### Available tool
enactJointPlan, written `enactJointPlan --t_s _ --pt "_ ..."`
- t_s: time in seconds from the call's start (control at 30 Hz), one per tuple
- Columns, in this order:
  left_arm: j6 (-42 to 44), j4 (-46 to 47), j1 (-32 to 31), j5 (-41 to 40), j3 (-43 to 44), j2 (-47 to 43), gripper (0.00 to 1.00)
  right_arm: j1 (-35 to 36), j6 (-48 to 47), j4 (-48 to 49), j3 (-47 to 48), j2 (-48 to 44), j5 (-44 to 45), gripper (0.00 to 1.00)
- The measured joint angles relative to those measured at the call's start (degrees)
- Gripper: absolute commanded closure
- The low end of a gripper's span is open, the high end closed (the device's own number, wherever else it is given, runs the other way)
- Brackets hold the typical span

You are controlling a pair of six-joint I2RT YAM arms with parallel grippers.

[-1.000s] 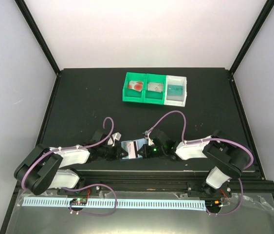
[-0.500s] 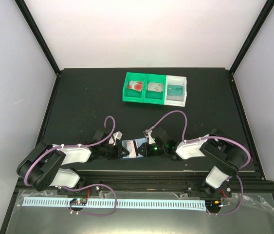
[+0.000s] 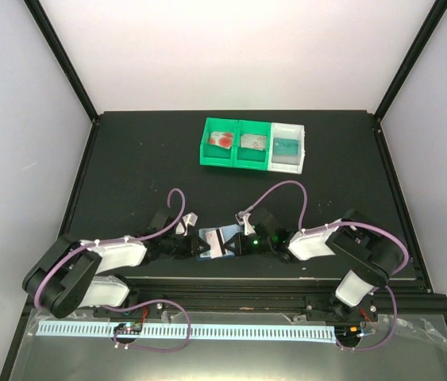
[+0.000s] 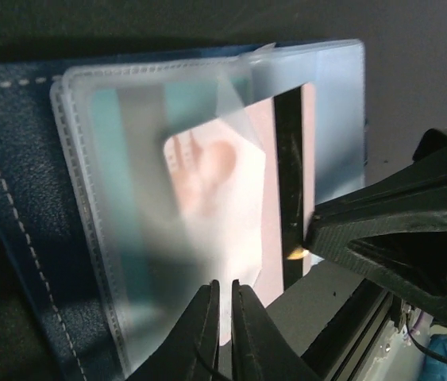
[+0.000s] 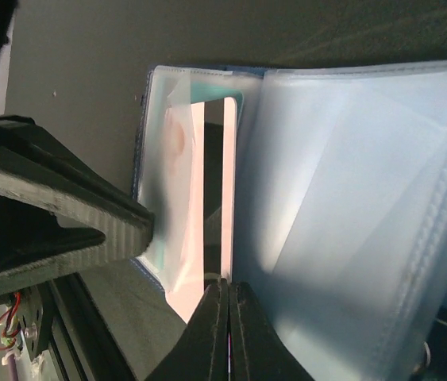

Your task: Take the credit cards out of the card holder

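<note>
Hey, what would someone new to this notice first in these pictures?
The open navy card holder sits at the table's near edge, pinched between both arms. The left pincer grips a clear pocket, and the right pincer is closed on a pale pink card poking out. Farther back, green and white trays hold other cards.

Left of the table's middle, the left arm is black with white shells; the right arm, right of it, matches. A purple cable loops over each. The left gripper has slim, tapering matte-black fingers.
</note>
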Motion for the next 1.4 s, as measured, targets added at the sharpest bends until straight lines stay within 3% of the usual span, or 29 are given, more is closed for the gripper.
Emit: enactJointPlan --t_s 0.27,0.57,0.73,0.9,1.17,1.4 --pt "2.38 -8.63 0.0 -3.48 3.58 -11.32 0.77 0.0 0.7 -1.7 -1.05 -3.63 0.72 0.99" --pt "14.12 -13.03 -0.72 -8.09 5.79 -24.04 0.76 -0.02 2.75 -10.36 1.38 -7.67 2.67 0.99" --pt "20.55 -11.52 -3.8 -12.76 3.41 -34.23 0.74 -0.07 5.4 -13.81 1.46 -10.88 3.08 0.99" --pt "26.01 -8.44 -7.58 -15.43 -1.88 -42.07 0.63 -0.07 7.52 -15.23 1.46 -14.45 2.99 0.99" --pt "36.76 -5.92 -16.65 -21.09 -2.67 -42.97 0.56 -0.07 11.52 -15.82 1.46 -20.22 1.2 0.99" --pt "48.24 -3.37 -28.98 -35.85 -2.58 -36.83 0.53 -0.07 14.27 -15.74 1.46 -23.52 -0.04 0.99"
